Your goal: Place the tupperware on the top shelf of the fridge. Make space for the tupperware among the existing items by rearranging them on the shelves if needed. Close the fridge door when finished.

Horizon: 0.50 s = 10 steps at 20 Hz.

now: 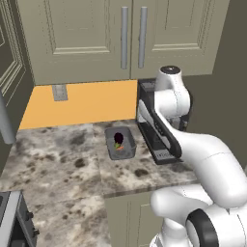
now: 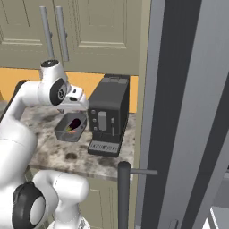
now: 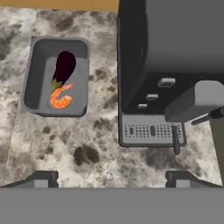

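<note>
1. The tupperware (image 3: 57, 78) is a small grey rectangular tub with rounded corners and no lid, at the upper left of the hand view.
2. Inside it lie a glossy dark purple eggplant (image 3: 64, 66) and a curled orange shrimp (image 3: 61, 98).
3. It rests on the speckled marble counter (image 3: 65, 144), just left of a boxy black coffee machine (image 3: 170, 57) with a grey drip grille.
4. The gripper (image 3: 111, 177) hangs released above the counter, its two dark tips set wide apart at the bottom edge, grasping nothing.
5. In the right base view, the dark grey fridge (image 2: 188, 112) fills the right side, smooth and flat-panelled.
6. Beige panelled cabinets (image 1: 96, 34) with bar handles span the top of the left base view.
</note>
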Motion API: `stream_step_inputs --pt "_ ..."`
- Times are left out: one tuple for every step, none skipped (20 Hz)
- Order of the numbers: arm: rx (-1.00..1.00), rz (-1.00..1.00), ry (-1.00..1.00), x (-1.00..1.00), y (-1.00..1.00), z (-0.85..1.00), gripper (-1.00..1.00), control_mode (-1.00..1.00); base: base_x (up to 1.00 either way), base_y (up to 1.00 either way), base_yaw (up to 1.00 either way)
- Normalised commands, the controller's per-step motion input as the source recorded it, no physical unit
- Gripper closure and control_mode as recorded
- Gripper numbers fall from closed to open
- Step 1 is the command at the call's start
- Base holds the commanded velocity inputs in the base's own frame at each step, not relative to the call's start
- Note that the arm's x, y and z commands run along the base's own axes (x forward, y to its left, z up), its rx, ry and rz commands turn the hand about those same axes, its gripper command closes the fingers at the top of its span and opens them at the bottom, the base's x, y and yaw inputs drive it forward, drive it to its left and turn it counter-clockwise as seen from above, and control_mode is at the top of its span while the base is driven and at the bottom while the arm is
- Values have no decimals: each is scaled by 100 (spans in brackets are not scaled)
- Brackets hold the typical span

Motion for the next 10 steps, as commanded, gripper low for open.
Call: stream_step_inputs --pt "0 -16 -7 -16 41 -51 -100 -100 0 0 0" --pt "0 -15 -4 -21 51 -49 -100 -100 0 0 0" --pt "0 -17 -3 -28 51 -41 -100 -100 0 0 0" --pt "0 -17 0 -25 50 -38 -100 -100 0 0 0" --pt "0 -17 0 -18 46 -34 -100 -100 0 0 0" --pt "0 -19 0 -14 42 -33 -100 -100 0 0 0" --pt "0 -24 0 -14 40 -16 -100 -100 0 0 0" --pt "0 -27 0 -7 40 -19 -100 -100 0 0 0" --pt "0 -28 0 0 33 -22 -100 -100 0 0 0" --pt "0 -30 2 0 24 -25 -100 -100 0 0 0"
